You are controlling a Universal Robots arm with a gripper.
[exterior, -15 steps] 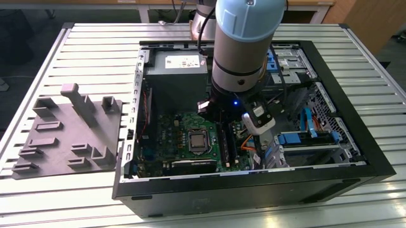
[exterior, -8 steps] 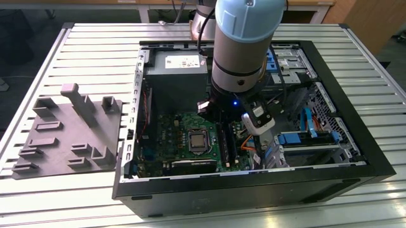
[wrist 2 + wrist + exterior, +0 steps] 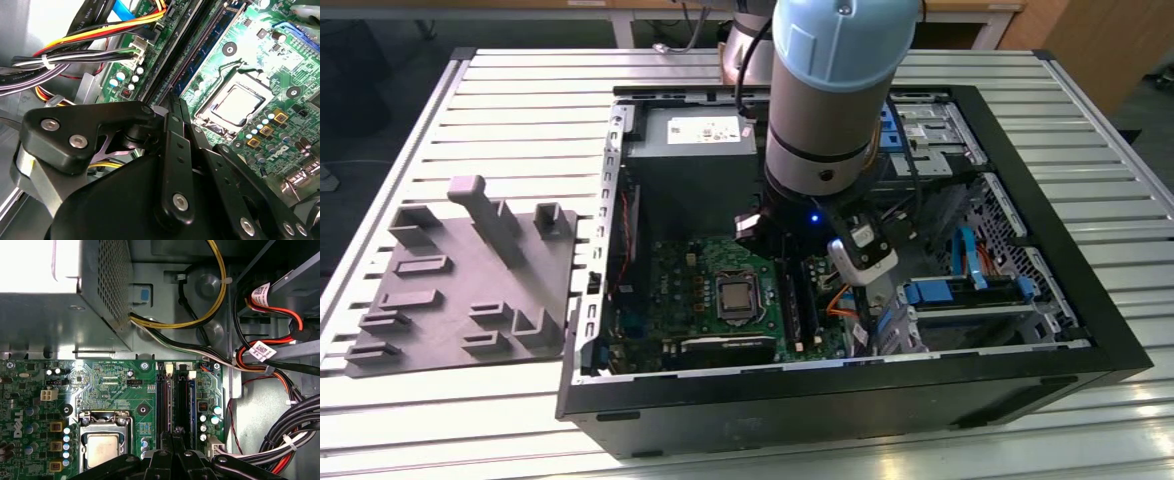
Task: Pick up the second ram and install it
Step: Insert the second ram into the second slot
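Pincer (image 3: 175, 447) is down inside the PC case (image 3: 1067, 330), fingers together over the motherboard (image 3: 115, 390) RAM slots (image 3: 164, 405). The second ram (image 3: 194, 405) looks seated in a slot. Risk: off-centre push tilts it, one end unlatched, or snags the cable bundle (image 3: 280, 440).

The arm (image 3: 834, 90) hangs upright, its gripper (image 3: 176, 432) pointing down, jaws seemingly drawn together.
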